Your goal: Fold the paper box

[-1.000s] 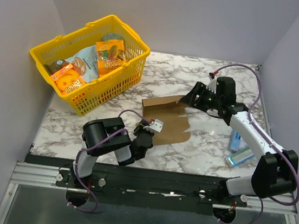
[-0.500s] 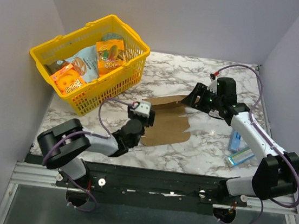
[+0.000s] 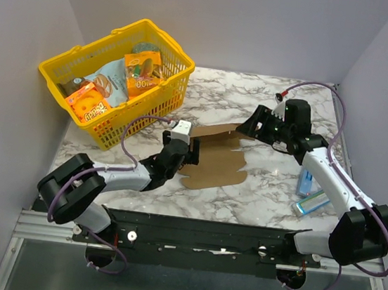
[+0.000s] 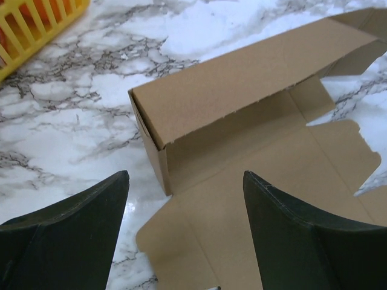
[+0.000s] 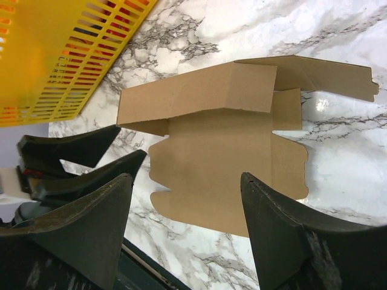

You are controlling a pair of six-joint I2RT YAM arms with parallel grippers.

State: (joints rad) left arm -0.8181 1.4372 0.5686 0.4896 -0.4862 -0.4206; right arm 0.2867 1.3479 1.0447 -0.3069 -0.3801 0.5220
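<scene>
The paper box (image 3: 219, 161) is a plain brown die-cut sheet lying flat on the marble table. Its far long panel (image 4: 254, 84) is folded up and leans over the base, and a small end flap stands at its left corner. My left gripper (image 3: 192, 150) hovers open at the box's left end, its jaws (image 4: 185, 175) wide apart over a rounded tab with nothing between them. My right gripper (image 3: 245, 129) is open above the far right corner and looks down over the sheet (image 5: 224, 157) past its jaws (image 5: 186, 176). In the right wrist view the left fingers (image 5: 91, 145) show beside the box.
A yellow basket (image 3: 157, 106) holding printed snack packs stands at the back left, close to the box. Two small blue packets (image 3: 311, 202) lie on the right side of the table beside the right arm. Walls close in the left, right and back.
My left arm has lifted and turned its gripper at the box's left end, and its jaws have opened wide. The right gripper has stayed over the far right corner.
</scene>
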